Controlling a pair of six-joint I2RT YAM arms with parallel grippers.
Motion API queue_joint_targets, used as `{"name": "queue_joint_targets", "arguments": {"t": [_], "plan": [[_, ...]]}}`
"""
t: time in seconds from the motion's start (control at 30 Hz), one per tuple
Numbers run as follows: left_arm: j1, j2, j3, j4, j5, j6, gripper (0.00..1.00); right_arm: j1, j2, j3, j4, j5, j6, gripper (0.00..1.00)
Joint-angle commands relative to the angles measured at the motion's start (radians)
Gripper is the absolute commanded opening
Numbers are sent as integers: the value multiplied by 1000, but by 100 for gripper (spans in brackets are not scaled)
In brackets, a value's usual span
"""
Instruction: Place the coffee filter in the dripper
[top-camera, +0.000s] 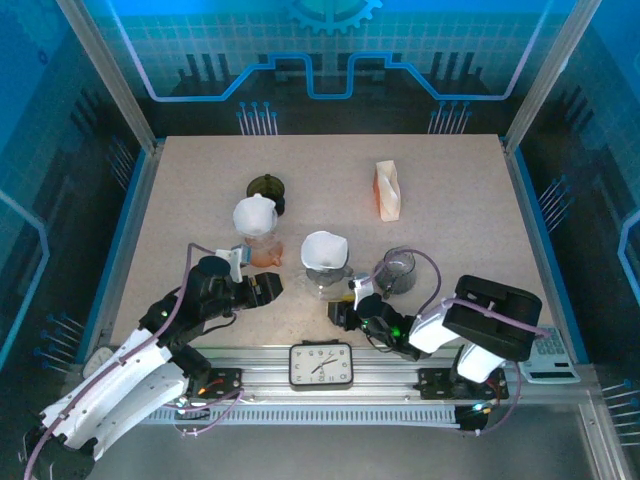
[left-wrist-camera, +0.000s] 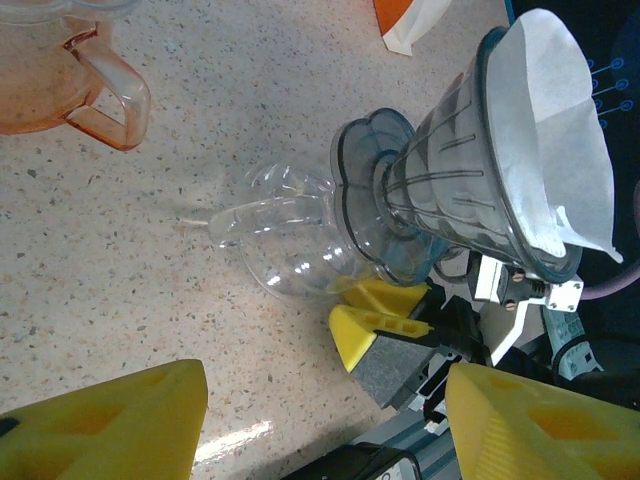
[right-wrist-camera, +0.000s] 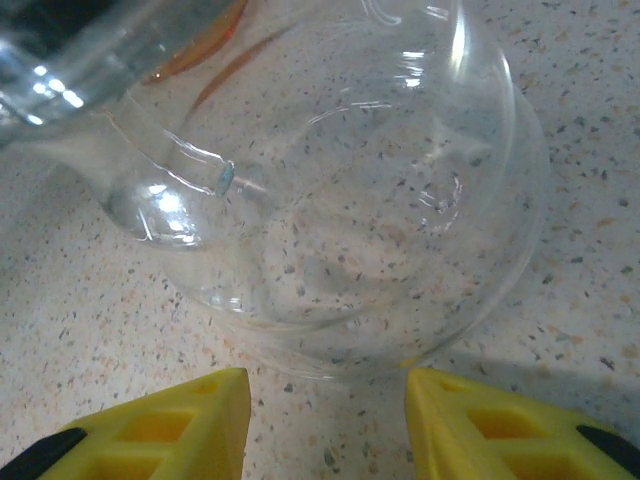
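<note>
The left tool (left-wrist-camera: 325, 390) has its yellow fingers spread wide with nothing between them, facing the dripper (left-wrist-camera: 460, 180), inside whose cone the white coffee filter (left-wrist-camera: 560, 130) sits. The dripper rests on a clear glass carafe (left-wrist-camera: 295, 250) on the speckled surface (left-wrist-camera: 120, 250). The right tool (right-wrist-camera: 328, 385) is spread too, its tips right at the carafe's rounded base.

Clock (top-camera: 321, 365) face: dial numerals too small to read.
Orange-and-white packet (top-camera: 387, 190): print not legible.
Other surfaces: no readable text, brand or number.
</note>
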Motion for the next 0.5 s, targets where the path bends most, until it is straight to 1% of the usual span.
{"name": "queue_joint_targets", "arguments": {"t": [0.0,0.17,0.3,0.47], "plan": [[-4,-18,36,-24,-21,-21,66,-24,51,19,74,35,36,46],[-4,-38,33,-43,-29,-31,65,-64,87,82,52,11,33,45],[-5,-51,36,-66,-38,-31,65,-86,110,145,-19,8,34,44],[-4,-70,36,-82,-47,-39,65,-114,156,199,-42,-9,44,43]]}}
